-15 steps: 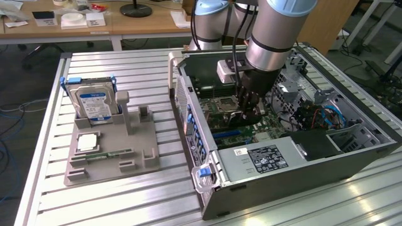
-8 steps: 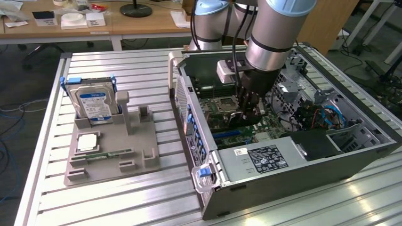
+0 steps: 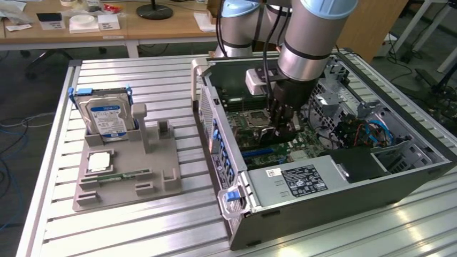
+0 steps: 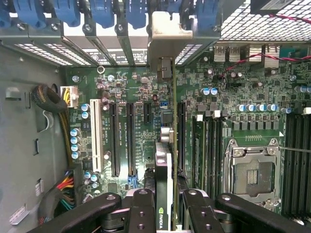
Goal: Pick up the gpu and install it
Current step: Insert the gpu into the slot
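GPU held edge-on over the motherboard slots

Exterior view: the claw point(image 3: 280, 127) reaches down inside the open computer case point(image 3: 400, 176). Wrist view: the claw pinches the gpu point(image 4: 165, 160) between its fingers point(image 4: 141, 213), card's long axis running along the expansion slots point(image 4: 124, 141), silver bracket point(image 4: 170, 29) at the case's rear wall.

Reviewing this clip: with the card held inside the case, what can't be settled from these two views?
- Whether the gpu is seated in a slot: in the wrist view it shows edge-on, hiding its lower edge; in the exterior view the gripper and arm cover it.
- The fingertips' contact with the card: cut off by the wrist view's edge.
- The label on the power supply: too small to read in the exterior view.
- Any markings on the small parts on the grey tray: too small to read.
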You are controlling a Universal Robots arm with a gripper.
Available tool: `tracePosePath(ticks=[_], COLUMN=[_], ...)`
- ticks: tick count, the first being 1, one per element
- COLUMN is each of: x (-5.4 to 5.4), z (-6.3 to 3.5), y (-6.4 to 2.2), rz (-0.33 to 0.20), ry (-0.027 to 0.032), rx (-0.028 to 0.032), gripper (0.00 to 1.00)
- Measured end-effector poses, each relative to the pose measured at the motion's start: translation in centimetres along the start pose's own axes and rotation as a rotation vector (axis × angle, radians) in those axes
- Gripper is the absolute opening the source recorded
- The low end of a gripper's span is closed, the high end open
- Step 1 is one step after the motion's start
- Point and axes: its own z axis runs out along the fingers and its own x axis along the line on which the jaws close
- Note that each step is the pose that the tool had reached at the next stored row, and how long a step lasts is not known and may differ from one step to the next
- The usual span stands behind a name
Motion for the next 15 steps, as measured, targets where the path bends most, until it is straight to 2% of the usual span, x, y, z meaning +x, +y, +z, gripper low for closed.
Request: tracePosePath(ticks=[15], x=[-0.15], z=[0.29], y=[0.20], rz=[-0.017], ry=[-0.0003], rx=[-0.0007], gripper=[0.27])
